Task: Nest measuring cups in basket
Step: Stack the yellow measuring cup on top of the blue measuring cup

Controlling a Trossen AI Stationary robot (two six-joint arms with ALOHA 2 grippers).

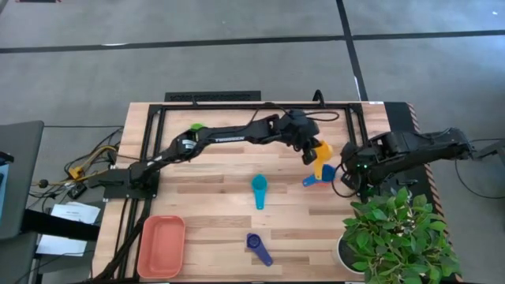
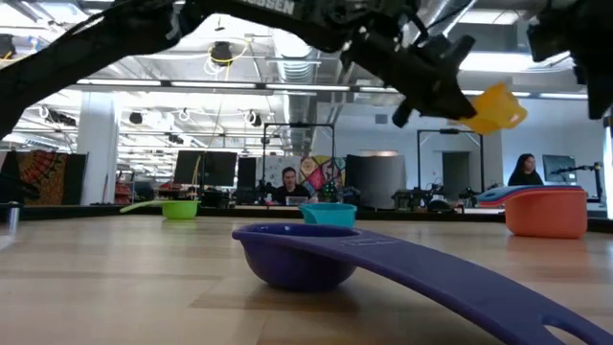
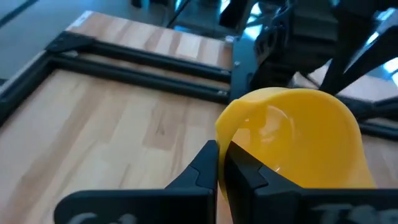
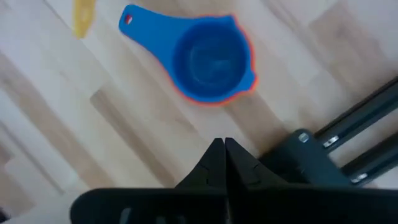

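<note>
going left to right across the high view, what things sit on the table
Salmon-orange plastic basket → dark purple plastic measuring cup → teal plastic measuring cup → yellow plastic measuring cup held up by the left gripper → green potted plant

Little can be read. On the left arm (image 2: 263, 6), seen from the low camera, white block letters run along the dark link at the top edge. They are cut off, and only something like "SSEN" comes through. From above, the same arm (image 1: 233, 136) carries a short white word on its forearm link, too small to make out. Sheets of paper (image 1: 71, 214) lie beside the table's left edge; their print cannot be read.
</note>
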